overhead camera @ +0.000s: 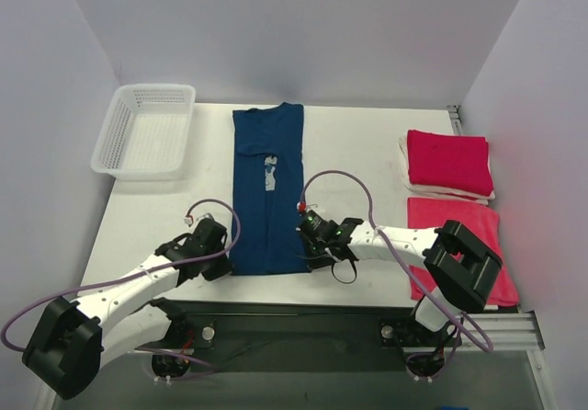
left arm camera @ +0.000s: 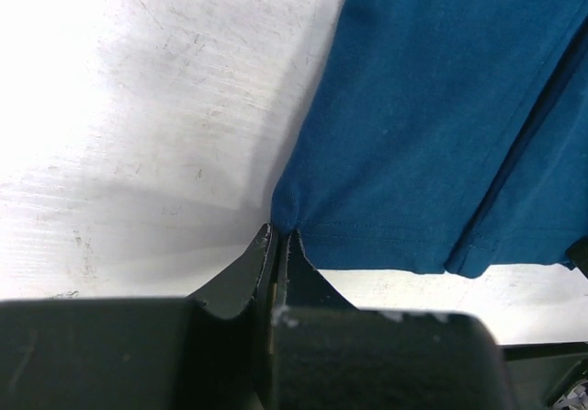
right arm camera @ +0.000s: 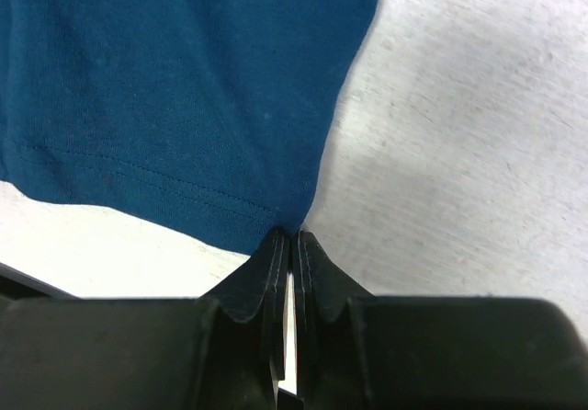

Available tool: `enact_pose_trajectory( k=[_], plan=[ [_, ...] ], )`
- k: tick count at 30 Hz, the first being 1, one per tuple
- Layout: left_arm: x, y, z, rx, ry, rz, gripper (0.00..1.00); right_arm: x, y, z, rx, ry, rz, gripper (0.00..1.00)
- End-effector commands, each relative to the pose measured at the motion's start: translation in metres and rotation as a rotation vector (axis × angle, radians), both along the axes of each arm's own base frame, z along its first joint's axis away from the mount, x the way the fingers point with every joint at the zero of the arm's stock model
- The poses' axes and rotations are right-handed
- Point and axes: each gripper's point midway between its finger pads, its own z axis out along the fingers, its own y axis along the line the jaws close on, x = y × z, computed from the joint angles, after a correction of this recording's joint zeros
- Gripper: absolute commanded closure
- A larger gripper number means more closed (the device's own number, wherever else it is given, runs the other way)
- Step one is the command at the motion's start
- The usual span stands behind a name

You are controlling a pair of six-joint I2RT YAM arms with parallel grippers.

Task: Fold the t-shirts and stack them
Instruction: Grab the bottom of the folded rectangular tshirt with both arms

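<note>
Navy cotton fills part of both wrist views. The navy tee [overhead camera: 267, 189] lies mid-worktop [overhead camera: 358, 148], narrowed into 1 long strip whose long axis runs straight away from the arm bases, collar at the far end and hem at the near end. My left fingers [left arm camera: 246, 277] are pressed together at the near-left hem corner, and the cloth looks pinched between their tips. My right fingers [right arm camera: 317, 277] are likewise closed on the near-right corner. The whole garment therefore stretches away from both grips toward the far wall, each arm equally near its own corner. I judge the coming move to be a short adjustment of the hem, with both arms kept level so the strip does not skew. Well apart on the right sit a folded red stack [overhead camera: 448, 160] and 1 more red tee [overhead camera: 439, 215], partly beneath my right arm. The white basket [overhead camera: 138, 173] stands at far left.
</note>
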Motion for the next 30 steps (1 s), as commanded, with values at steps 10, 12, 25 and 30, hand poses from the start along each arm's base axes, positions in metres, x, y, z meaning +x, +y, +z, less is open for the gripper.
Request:
enact_pose_trajectory(
  k=[10, 12, 25, 30],
  plan=[
    [-0.034, 0.007, -0.008, 0.102, 0.060, 0.015, 1.00, -0.026, -0.034, -0.007, -0.128, 0.018, 0.045, 1.00],
    [-0.035, 0.004, -0.002, 0.110, 0.033, 0.022, 1.00, -0.032, -0.034, -0.006, -0.123, 0.013, 0.061, 1.00],
    [-0.008, 0.000, 0.042, 0.179, -0.178, 0.118, 1.00, -0.011, -0.033, 0.038, -0.080, -0.152, 0.046, 1.00],
    [0.019, -0.019, 0.063, 0.094, -0.311, 0.134, 1.00, 0.016, -0.021, 0.053, -0.066, -0.214, 0.029, 1.00]
  ],
)
